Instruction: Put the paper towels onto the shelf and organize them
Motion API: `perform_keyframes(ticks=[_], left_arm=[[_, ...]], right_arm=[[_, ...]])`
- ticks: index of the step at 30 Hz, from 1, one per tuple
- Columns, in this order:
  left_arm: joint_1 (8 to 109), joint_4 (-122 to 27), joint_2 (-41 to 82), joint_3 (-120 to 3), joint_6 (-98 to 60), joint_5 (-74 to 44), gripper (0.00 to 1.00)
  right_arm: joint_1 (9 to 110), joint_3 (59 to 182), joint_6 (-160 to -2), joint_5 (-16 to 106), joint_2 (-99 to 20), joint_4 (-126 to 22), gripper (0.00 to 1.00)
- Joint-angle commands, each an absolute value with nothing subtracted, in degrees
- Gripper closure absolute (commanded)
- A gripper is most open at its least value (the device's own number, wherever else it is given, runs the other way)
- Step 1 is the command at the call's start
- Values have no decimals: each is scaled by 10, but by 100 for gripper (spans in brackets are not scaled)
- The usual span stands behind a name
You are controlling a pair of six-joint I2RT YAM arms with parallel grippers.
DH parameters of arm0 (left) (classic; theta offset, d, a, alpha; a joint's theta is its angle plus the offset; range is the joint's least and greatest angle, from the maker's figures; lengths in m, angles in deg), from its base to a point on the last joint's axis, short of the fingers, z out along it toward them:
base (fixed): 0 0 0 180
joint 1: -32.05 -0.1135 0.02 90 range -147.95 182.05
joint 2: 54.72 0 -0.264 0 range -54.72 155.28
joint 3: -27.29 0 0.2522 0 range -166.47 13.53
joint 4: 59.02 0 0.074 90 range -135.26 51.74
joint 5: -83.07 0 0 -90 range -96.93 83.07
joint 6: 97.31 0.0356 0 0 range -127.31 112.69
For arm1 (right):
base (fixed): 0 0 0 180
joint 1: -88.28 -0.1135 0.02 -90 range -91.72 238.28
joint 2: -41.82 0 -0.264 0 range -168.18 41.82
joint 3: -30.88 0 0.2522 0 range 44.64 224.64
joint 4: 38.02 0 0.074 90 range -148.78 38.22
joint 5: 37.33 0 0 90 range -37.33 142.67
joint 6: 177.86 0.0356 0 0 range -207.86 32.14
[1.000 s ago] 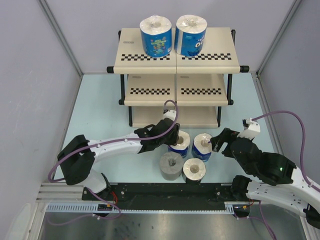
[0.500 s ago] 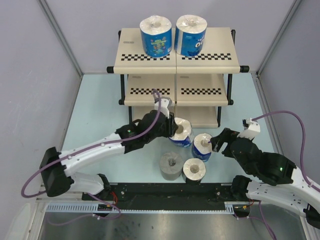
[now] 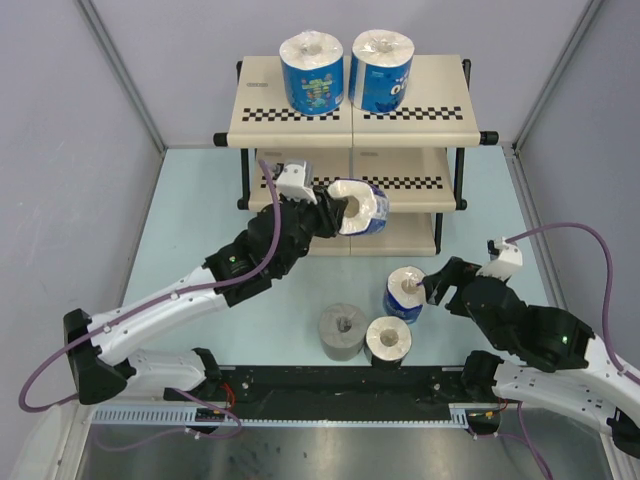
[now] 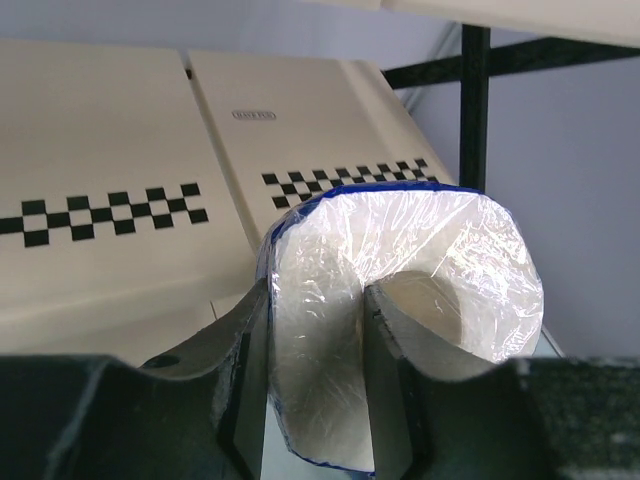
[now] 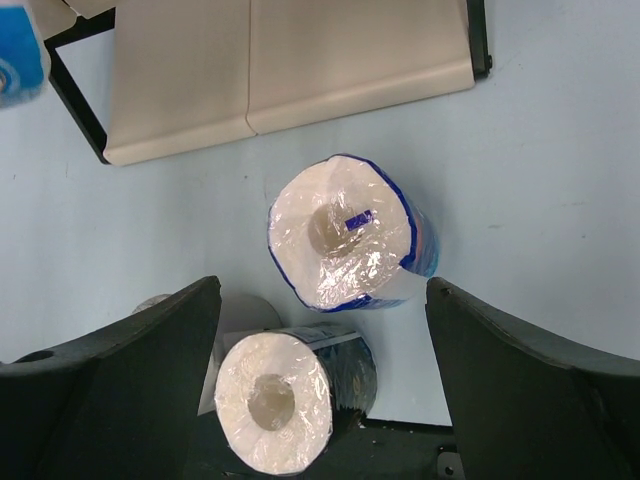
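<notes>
**Holding a roll at the middle tier's front edge**

The left claw (image 3: pixel 343 212) is clamped on a blue-wrapped roll (image 3: pixel 362 206), one finger down the core and one outside. The roll is tipped on its side, right over the checkered strip of the shelf (image 3: pixel 430 100)'s middle board. Both middle boards look bare, and the top board has free room either side of its pair.

The right claw (image 3: pixel 433 287) is spread wide and gripping nothing, just beside the counter's blue roll (image 3: pixel 404 294).

Count is six rolls. Two top-tier rolls (image 3: pixel 312 70) stand upright, one is in the claw, and three are on the counter (image 3: pixel 200 230). Those three are the blue one, a grey roll (image 3: pixel 342 331) and a dark-wrapped roll (image 3: pixel 388 341), the last two side by side near the front edge.
</notes>
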State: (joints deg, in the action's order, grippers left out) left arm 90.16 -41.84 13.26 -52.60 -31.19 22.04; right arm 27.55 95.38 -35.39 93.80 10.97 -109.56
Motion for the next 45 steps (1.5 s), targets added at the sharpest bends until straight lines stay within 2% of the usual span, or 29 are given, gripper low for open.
perform_keyframes(ticks=[1, 14, 25, 27, 31, 34, 45], left_arm=[[896, -529, 158, -567, -279, 285, 61], [857, -678, 241, -563, -315, 316, 63], [854, -755, 296, -565, -307, 346, 60], [854, -754, 307, -569, -306, 349, 58], [854, -738, 316, -573, -300, 352, 39], [854, -734, 311, -568, -296, 348, 32], [853, -718, 290, -548, -290, 354, 29]], right_arm=[[277, 958, -341, 953, 128, -1110, 12], [278, 958, -320, 944, 183, -1133, 14], [278, 965, -322, 942, 181, -1136, 14], [278, 967, -324, 943, 181, -1137, 14], [279, 969, -325, 945, 183, -1140, 14], [278, 968, -325, 945, 181, -1138, 14], [278, 968, -328, 942, 177, -1138, 13]])
